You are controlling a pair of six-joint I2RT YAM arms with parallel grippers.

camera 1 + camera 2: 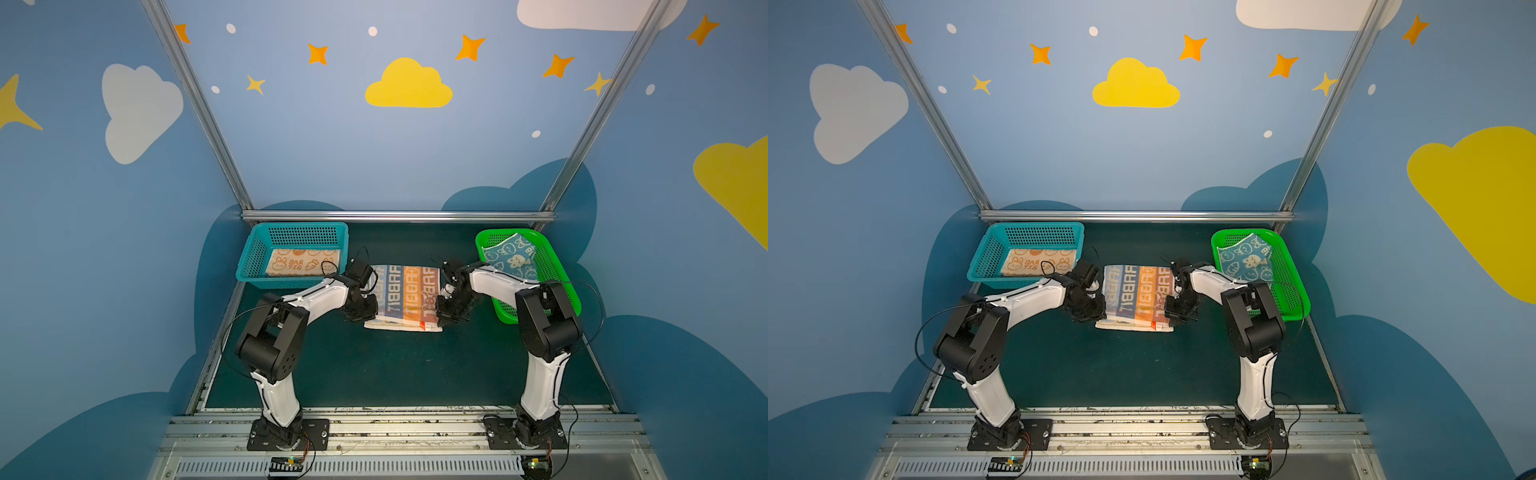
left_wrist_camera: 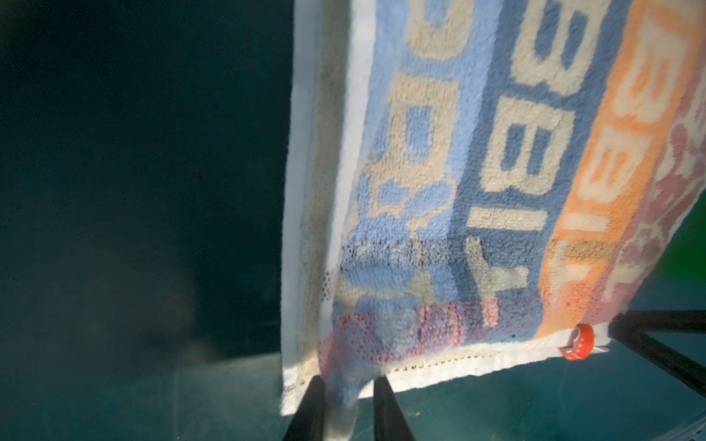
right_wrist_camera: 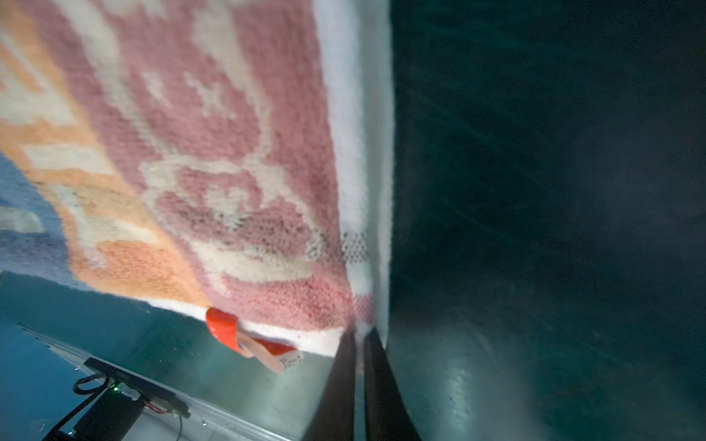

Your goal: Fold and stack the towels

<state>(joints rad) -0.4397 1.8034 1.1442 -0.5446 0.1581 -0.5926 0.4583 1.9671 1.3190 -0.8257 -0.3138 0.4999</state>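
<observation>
Dark green desk (image 1: 395, 365), closed in by blue walls painted with clouds and stars, is being shown in both top views. On it the orange-cream towel (image 1: 301, 262) is being seen folded flat in the teal basket (image 1: 255, 257), so one towel is being judged done. The blue-cream towel (image 1: 513, 257) is being seen crumpled in the green basket (image 1: 552, 266). Between the baskets the striped towel (image 1: 409, 291) is being laid doubled over, and its near corners are being met by the left pincer (image 1: 365, 313) and the right pincer (image 1: 446, 318). In the left wrist view the upper layer's corner is being pinched between fingers (image 2: 386, 404) set slightly apart round the cloth. In the right wrist view the other corner is being nipped between fingers (image 3: 345, 366) almost pressed together, beside a red tag (image 3: 223, 328). A first fold is being judged as nearly finished. Further folding, the stacking, and the blue-cream towel are being judged as not yet done.
</observation>
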